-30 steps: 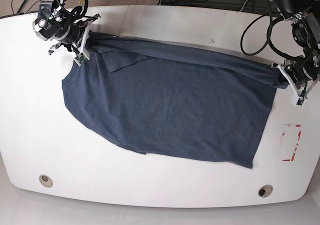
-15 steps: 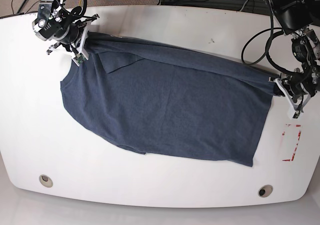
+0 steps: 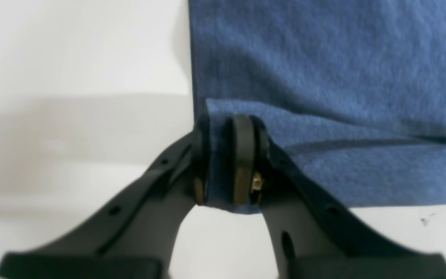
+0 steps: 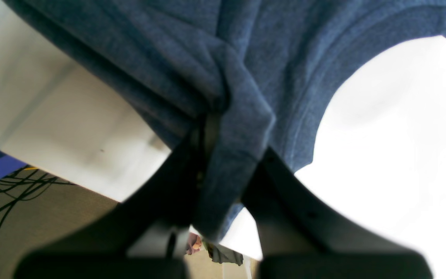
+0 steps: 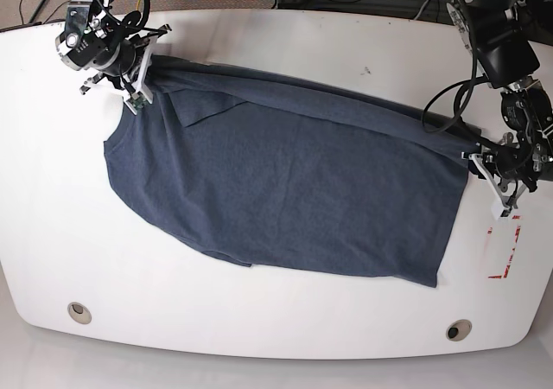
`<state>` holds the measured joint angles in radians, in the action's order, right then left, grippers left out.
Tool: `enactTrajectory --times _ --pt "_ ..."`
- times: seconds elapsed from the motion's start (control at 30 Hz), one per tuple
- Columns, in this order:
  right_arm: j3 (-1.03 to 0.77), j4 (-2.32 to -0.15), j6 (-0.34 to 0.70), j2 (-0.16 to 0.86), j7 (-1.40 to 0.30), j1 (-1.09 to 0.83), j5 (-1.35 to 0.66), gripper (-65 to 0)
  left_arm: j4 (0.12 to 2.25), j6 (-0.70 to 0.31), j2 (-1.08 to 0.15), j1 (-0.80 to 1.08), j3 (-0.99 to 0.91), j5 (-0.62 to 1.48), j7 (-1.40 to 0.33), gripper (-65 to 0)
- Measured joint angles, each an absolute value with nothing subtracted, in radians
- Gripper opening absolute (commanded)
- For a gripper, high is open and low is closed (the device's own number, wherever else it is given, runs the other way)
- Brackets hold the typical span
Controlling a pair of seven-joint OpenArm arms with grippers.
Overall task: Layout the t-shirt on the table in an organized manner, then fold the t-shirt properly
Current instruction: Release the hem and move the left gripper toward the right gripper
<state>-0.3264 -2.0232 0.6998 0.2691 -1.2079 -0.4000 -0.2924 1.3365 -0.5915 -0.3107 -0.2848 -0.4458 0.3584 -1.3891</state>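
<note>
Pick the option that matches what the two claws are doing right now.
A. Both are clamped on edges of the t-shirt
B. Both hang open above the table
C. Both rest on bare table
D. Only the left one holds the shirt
A: the left claw pinches a corner of the t-shirt, and the right claw grips bunched cloth.

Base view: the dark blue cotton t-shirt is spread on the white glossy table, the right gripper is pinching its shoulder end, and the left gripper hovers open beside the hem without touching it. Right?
Not quite. The left gripper is shut on the hem of the dark blue cotton t-shirt, as the left wrist view shows. The rest holds: the shirt lies on the white glossy table, and the right gripper pinches its shoulder end.
</note>
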Motion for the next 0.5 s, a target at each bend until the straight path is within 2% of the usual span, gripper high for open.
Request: enactTrajectory --times 0.5 --pt "-0.327 -2.023 0.700 0.269 -1.208 -0.393 -0.292 -65.0 1.237 -0.591 -0.315 -0.309 -0.379 0.352 -1.285 -57.1"
